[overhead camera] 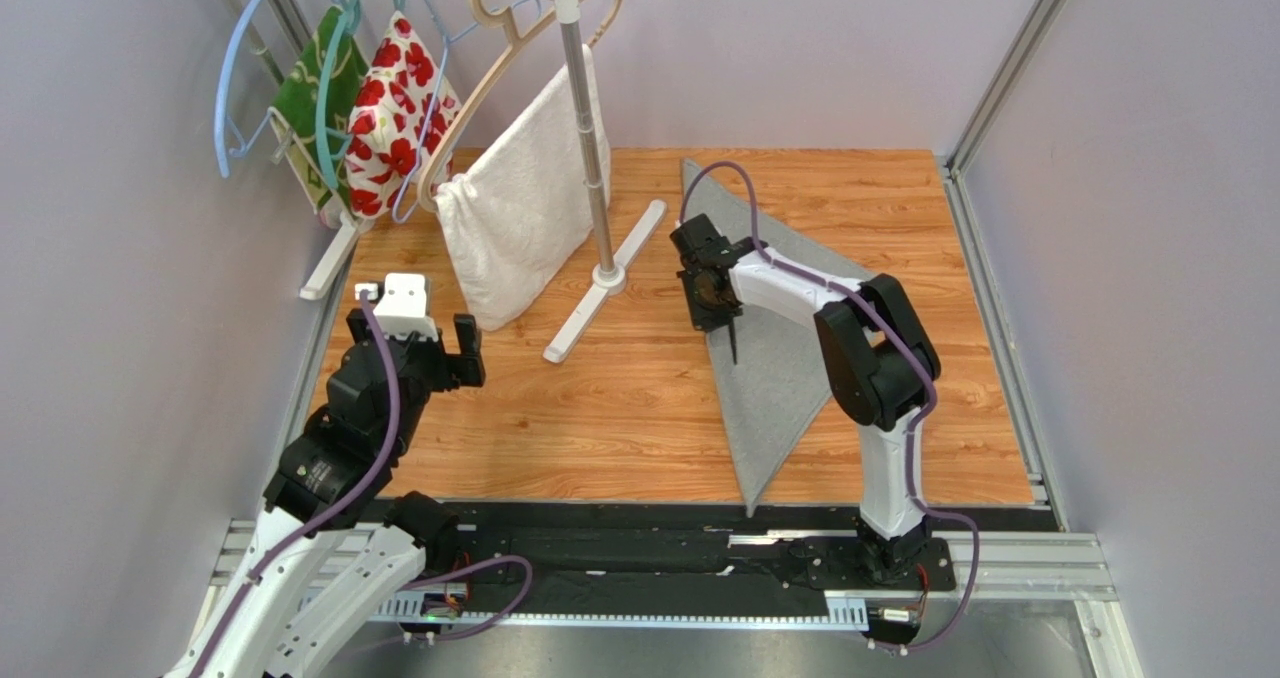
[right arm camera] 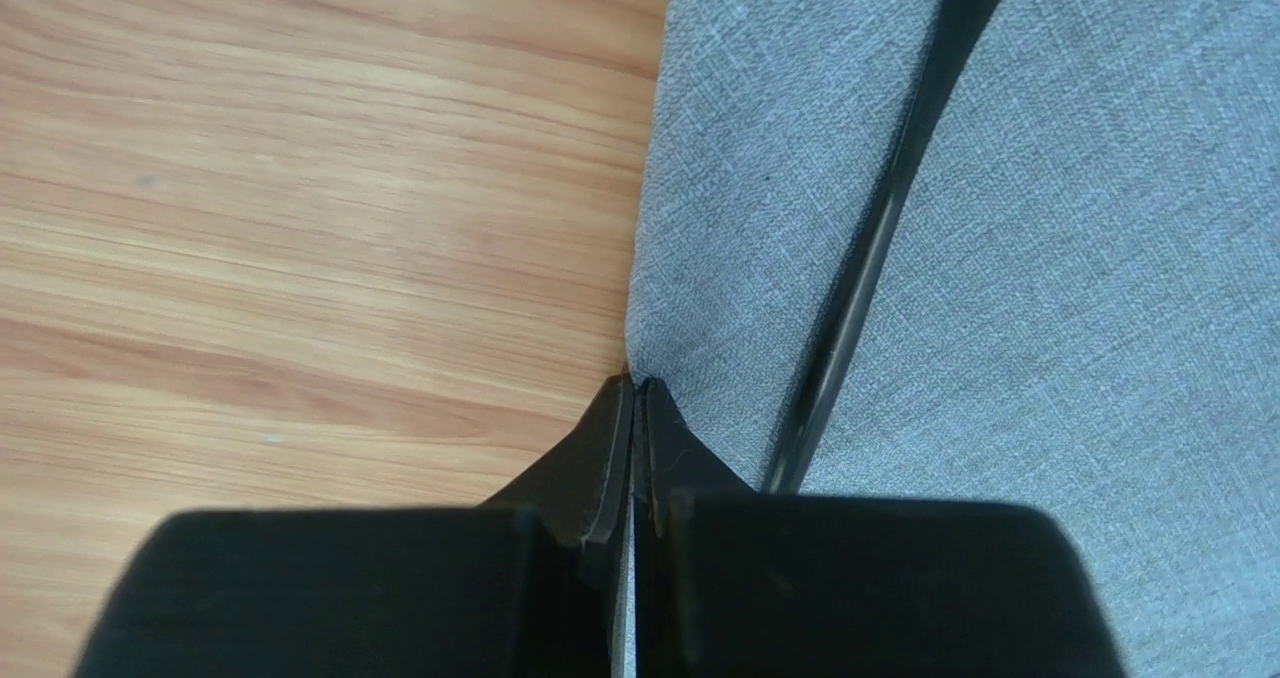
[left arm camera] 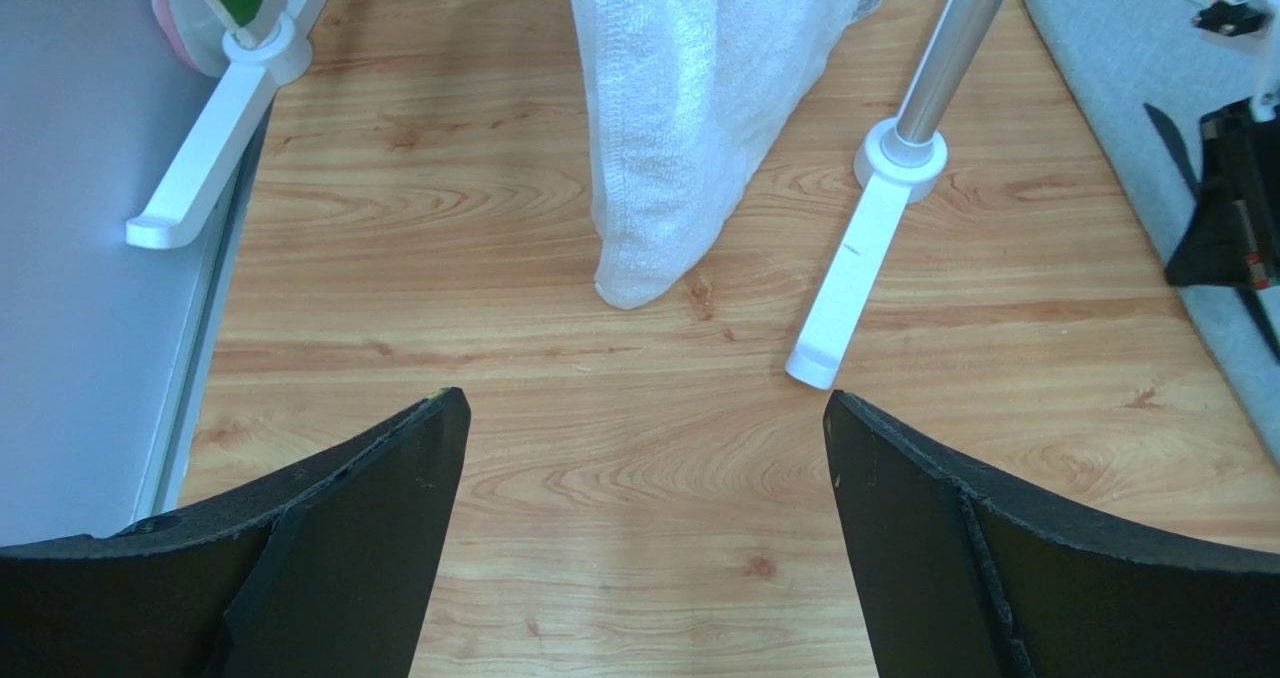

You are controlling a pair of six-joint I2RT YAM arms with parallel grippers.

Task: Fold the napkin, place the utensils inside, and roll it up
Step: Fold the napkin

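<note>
The grey napkin [overhead camera: 781, 386] lies folded into a long triangle on the right of the wooden table. The slim dark utensil [overhead camera: 733, 345] lies on it near its left edge; in the right wrist view the utensil [right arm camera: 872, 258] runs lengthwise over the napkin [right arm camera: 1052, 288]. My right gripper [overhead camera: 709, 306] sits low at that left edge, its jaws pressed together [right arm camera: 633, 389] with a thin strip of grey cloth between them. My left gripper [overhead camera: 451, 351] hovers open and empty over bare wood on the left [left arm camera: 646, 408]. The left wrist view shows the napkin [left arm camera: 1112, 48] at far right.
A white drying rack stands at the back left, its pole [overhead camera: 579, 123] and foot [overhead camera: 601, 281] close to the napkin. A white towel [overhead camera: 519, 213], a red-flowered fabric [overhead camera: 388, 116] and hangers hang from it. Grey walls enclose the table.
</note>
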